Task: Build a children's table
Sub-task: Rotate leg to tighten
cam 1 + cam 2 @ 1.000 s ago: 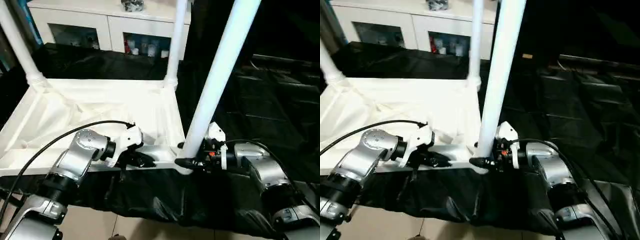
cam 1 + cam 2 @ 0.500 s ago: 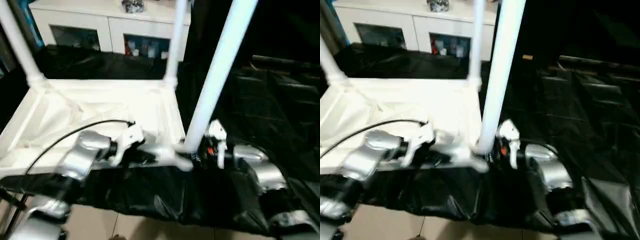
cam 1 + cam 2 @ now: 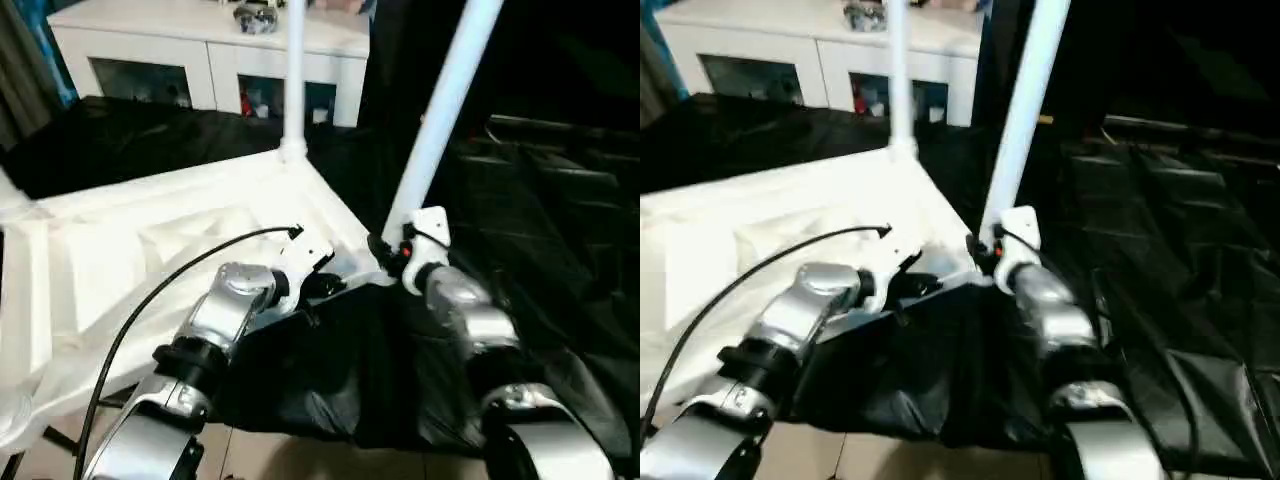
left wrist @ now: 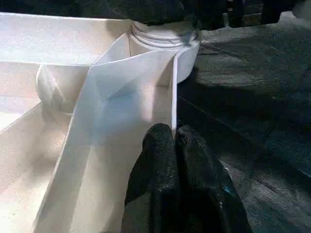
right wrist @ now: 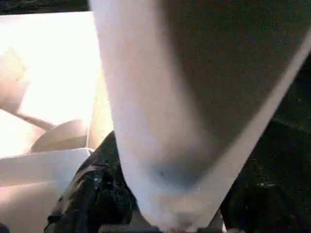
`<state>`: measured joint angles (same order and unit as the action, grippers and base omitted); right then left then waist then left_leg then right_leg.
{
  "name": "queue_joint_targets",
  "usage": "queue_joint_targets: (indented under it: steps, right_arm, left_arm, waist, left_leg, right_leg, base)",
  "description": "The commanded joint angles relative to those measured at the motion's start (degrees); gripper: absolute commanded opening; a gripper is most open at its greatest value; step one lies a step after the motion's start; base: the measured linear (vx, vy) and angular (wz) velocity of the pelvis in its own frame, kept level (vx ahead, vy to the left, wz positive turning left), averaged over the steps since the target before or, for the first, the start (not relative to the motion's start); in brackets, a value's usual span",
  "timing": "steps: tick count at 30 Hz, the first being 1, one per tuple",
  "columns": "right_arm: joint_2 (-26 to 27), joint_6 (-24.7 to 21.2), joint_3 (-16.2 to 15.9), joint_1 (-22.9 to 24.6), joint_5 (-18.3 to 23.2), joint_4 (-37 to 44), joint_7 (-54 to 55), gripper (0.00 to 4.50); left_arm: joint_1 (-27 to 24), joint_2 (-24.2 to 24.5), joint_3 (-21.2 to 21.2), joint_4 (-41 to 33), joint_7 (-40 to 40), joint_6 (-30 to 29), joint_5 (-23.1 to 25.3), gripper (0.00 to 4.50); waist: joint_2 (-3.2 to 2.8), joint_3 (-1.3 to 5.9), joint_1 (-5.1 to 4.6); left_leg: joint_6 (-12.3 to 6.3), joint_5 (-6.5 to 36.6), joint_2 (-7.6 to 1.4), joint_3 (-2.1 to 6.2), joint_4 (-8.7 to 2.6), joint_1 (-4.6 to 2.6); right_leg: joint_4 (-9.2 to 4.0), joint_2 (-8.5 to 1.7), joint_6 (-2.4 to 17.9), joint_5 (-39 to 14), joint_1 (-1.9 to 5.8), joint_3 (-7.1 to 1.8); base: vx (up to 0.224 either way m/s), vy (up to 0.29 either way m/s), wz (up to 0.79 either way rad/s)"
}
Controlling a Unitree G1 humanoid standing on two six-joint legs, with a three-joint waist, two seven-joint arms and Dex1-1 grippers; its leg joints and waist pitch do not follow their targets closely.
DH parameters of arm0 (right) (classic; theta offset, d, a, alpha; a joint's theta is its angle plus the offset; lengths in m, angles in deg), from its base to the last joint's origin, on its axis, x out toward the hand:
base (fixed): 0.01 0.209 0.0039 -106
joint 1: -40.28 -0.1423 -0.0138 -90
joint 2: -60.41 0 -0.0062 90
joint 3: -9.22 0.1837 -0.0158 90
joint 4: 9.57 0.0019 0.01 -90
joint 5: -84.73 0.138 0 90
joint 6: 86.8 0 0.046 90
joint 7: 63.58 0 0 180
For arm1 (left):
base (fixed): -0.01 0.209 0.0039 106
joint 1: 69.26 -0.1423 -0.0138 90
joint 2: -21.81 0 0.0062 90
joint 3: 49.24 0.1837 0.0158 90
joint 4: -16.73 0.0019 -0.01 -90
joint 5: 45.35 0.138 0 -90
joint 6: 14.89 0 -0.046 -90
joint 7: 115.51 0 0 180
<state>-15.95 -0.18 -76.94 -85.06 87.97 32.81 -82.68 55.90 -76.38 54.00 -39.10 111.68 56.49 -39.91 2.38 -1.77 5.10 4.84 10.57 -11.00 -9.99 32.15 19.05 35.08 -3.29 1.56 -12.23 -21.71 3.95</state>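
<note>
the table top [image 3: 130, 260] lies upside down on the black cloth [image 3: 330, 370], ribs up, and it looks turned now: a second ago its near edge ran straight across the picture, and now it runs at a slant with the near corner pointing toward the robot. the camera moved too, so some of that shift may be the head, but the arms have swung with the top, so i think the robot is turning the table. the near leg [image 3: 440, 110] leans more than before and still stands in its corner socket [image 4: 163, 36]. another leg [image 3: 295, 70] stands at the far corner. that means at least two legs are in, and the turn may be to bring another corner close for the next leg. the left gripper [image 4: 170, 141] has its two black fingers pressed onto the thin white side wall [image 4: 146, 92] of the top, pinching it. the right gripper [image 3: 385, 250] is at the foot of the near leg; its fingers [image 5: 92, 194] sit on both sides of the tube, so it looks like it is holding it. behind, the white cabinet [image 3: 210, 60] has small things behind its glass doors, too small to name, and something small on top.
</note>
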Motion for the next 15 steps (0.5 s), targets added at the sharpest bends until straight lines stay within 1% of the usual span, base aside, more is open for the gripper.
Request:
queue_joint_targets:
  steps: [1, 2, 3, 4, 6, 7, 8, 9, 10, 12, 13, 14, 15]
  right_arm:
    - [5.59, -1.04, -5.53, 1.71, -0.16, -4.13, -3.89, 2.57]
    - [5.52, -0.48, -5.41, 1.53, -0.29, -4.49, -3.81, 2.69]
    - [5.29, -0.55, -4.89, 1.58, 0.50, -4.35, -5.25, 2.77]
    - [4.95, -0.43, -4.61, 1.72, 1.07, -4.02, -6.72, 2.77]
    - [4.04, -0.32, -4.46, 2.07, 2.23, -3.10, -10.71, 3.05]
    - [3.42, 0.12, -4.93, 2.32, 2.05, -2.70, -12.81, 3.14]
    - [2.86, 0.44, -5.56, 2.64, 1.80, -2.16, -14.66, 3.19]
    - [2.11, 0.91, -6.46, 3.14, 1.42, -1.35, -16.98, 3.26]
    - [0.62, 1.27, -7.77, 4.30, 1.46, 0.59, -21.48, 3.26]
    - [-0.75, 1.20, -8.78, 5.31, 1.90, 2.43, -25.67, 3.26]
    - [-1.48, 0.84, -9.29, 5.84, 2.32, 3.50, -27.85, 3.26]
    - [-2.18, 0.46, -9.78, 6.35, 2.73, 4.53, -29.91, 3.26]
    - [-2.57, 0.35, -10.06, 6.59, 2.93, 5.03, -31.01, 3.26]
  left_arm:
    - [1.56, -3.63, 3.26, -0.72, 0.87, 1.75, -0.93, 0.00]
    - [1.51, -3.50, 3.19, -0.77, 0.91, 1.74, -0.87, 0.00]
    - [1.30, -2.90, 3.21, -1.12, 1.62, 1.84, -0.87, 0.00]
    - [1.07, -2.25, 3.27, -1.45, 2.38, 2.09, -0.85, 0.00]
    - [0.48, -0.76, 3.40, -2.16, 4.16, 2.75, -0.97, 0.00]
    - [0.14, 0.08, 3.50, -2.41, 5.03, 3.30, -1.03, 0.00]
    - [-0.16, 0.73, 3.57, -2.68, 5.96, 3.86, -1.21, 0.00]
    - [-0.54, 1.54, 3.61, -3.07, 7.18, 4.30, -1.50, 0.00]
    - [-1.19, 2.89, 3.51, -3.90, 9.22, 4.60, -2.04, 0.00]
    - [-1.91, 4.22, 3.48, -4.93, 11.81, 5.66, -2.78, 0.00]
    - [-2.21, 4.81, 3.47, -5.52, 13.08, 5.86, -3.24, 0.00]
    - [-2.48, 5.35, 3.47, -6.08, 14.26, 5.99, -3.68, 0.00]
    - [-2.58, 5.60, 3.46, -6.36, 14.80, 6.02, -3.88, 0.00]
  waist:
    - [-0.66, 1.98, 0.02]
    - [-0.70, 1.98, 0.03]
    - [-0.69, 1.95, -0.04]
    - [-0.71, 1.96, 0.00]
    - [-0.72, 2.01, 0.07]
    - [-0.78, 2.13, -0.07]
    - [-0.69, 2.16, -0.04]
    - [-0.64, 2.27, 0.02]
    - [-0.57, 2.30, 0.02]
    - [-0.60, 2.35, -0.01]
    - [-0.66, 2.29, 0.02]
    - [-0.63, 2.31, 0.06]
    - [-0.68, 2.25, 0.10]
  left_leg:
    - [-0.37, 15.24, -2.46, 1.02, -3.95, 0.11]
    - [-0.42, 15.28, -2.51, 1.03, -3.99, 0.11]
    - [-0.49, 15.34, -2.50, 1.02, -4.02, 0.18]
    - [-0.78, 15.37, -2.50, 1.00, -4.03, 0.16]
    - [-1.24, 15.25, -2.53, 1.00, -4.02, 0.19]
    - [-1.44, 14.05, -2.52, 0.99, -4.01, 0.44]
    - [-1.60, 13.58, -2.50, 0.96, -3.98, 0.47]
    - [-2.06, 12.34, -2.52, 0.92, -3.79, 0.57]
    - [-2.72, 10.92, -2.49, 0.82, -3.67, 0.70]
    - [-3.71, 9.34, -2.49, 0.75, -3.56, 0.67]
    - [-3.83, 9.41, -2.61, 0.67, -3.56, 0.47]
    - [-3.90, 9.44, -2.64, 0.71, -3.58, 0.47]
    - [-4.03, 9.59, -2.69, 0.68, -3.58, 0.47]
  right_leg:
    - [-5.57, -5.37, 8.29, -16.85, 1.75, -3.35]
    - [-5.53, -5.39, 8.41, -16.50, 1.74, -3.34]
    - [-5.49, -5.34, 8.61, -16.11, 1.75, -3.35]
    - [-5.50, -5.34, 8.73, -15.79, 1.78, -3.37]
    - [-5.46, -5.38, 8.90, -15.07, 1.89, -3.38]
    - [-5.19, -5.33, 9.17, -13.21, 2.11, -3.40]
    - [-5.21, -5.37, 9.27, -12.64, 2.15, -3.35]
    - [-5.01, -5.44, 9.75, -10.58, 2.36, -3.37]
    - [-4.78, -5.36, 10.29, -8.17, 2.50, -3.36]
    - [-4.50, -5.23, 11.16, -5.16, 2.53, -3.30]
    - [-4.46, -5.27, 11.76, -4.71, 2.35, -3.33]
    - [-4.41, -5.28, 11.98, -4.70, 2.50, -3.27]
    - [-4.41, -5.27, 12.34, -4.85, 2.44, -3.27]
  base:
    - [0.000, 0.000, 0.00]
    - [0.000, 0.000, 0.00]
    - [0.000, 0.000, 0.00]
    - [0.000, 0.000, 0.00]
    - [0.000, 0.000, 0.00]
    - [0.000, 0.000, 0.00]
    - [0.000, 0.000, 0.00]
    - [0.000, 0.000, 0.00]
    - [0.000, 0.000, 0.00]
    - [0.000, 0.000, 0.00]
    - [0.000, 0.000, 0.00]
    - [0.000, 0.000, 0.00]
    - [0.000, 0.000, 0.00]
